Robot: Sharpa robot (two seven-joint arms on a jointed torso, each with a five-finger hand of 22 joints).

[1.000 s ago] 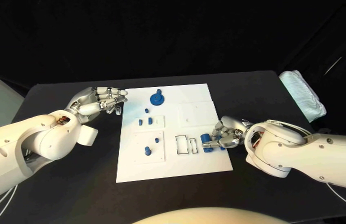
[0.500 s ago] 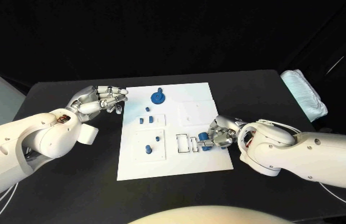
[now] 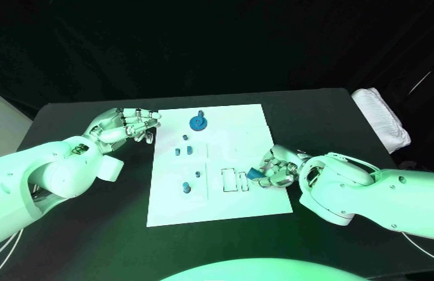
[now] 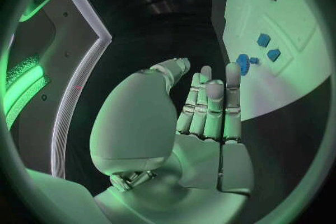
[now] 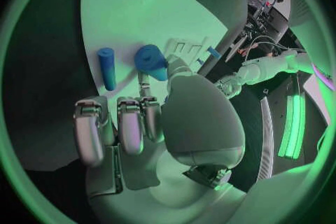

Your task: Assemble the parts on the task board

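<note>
1. I'm holding my right hand [image 3: 276, 170] down at the right edge of the task board [image 3: 253, 129], and I'm pinching a blue cylindrical part [image 5: 151, 61] between thumb and fingers, the other fingers curled in beside it.
2. A second blue cylinder [image 5: 106, 68] is lying flat on the white plate just beside the one I'm gripping, not touched by my fingers.
3. The pinched piece is sitting right next to the outlined rectangular slots [image 3: 234, 180] near the board's front right.
4. I'm keeping my left hand [image 3: 122, 127] off the board's left edge, over the black table [image 3: 325, 115], fingers apart and holding nothing.
5. A round blue part [image 3: 198, 123] is standing near the board's far edge, with smaller blue pieces [image 3: 184, 150] in the recesses on the left side.
</note>
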